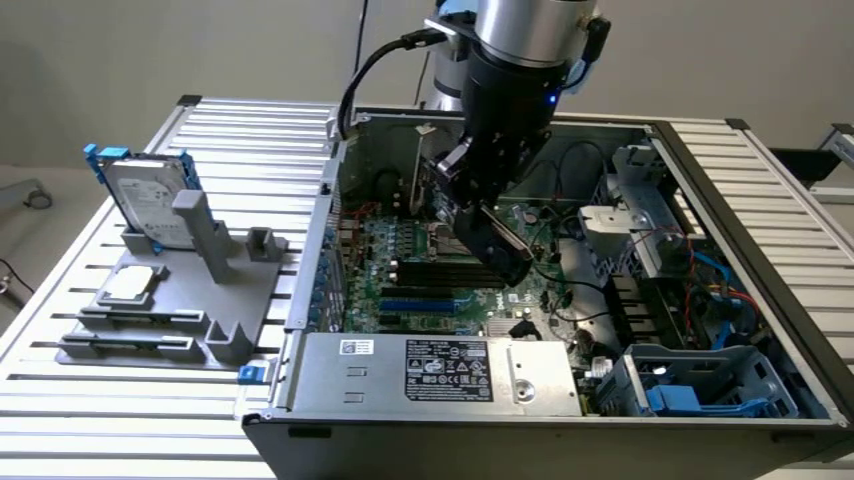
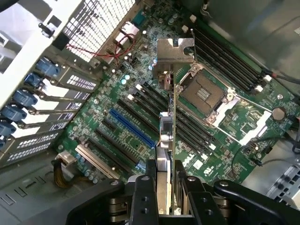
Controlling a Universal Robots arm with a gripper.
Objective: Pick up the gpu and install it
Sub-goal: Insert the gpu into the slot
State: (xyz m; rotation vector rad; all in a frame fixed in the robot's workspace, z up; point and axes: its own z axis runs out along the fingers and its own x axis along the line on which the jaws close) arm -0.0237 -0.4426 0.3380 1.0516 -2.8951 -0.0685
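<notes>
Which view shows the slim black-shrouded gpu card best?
Exterior view: the slim black-shrouded gpu card shows its broad face, held by the gripper above the green motherboard. Wrist view has it edge-on, silver end bracket at the far end.

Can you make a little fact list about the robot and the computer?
Claw: shut on the card
Card: held tilted over the green board inside the open computer
Job so far: card picked up, not in a slot
Gray stand: holds a disk drive and a small silver chip
</notes>
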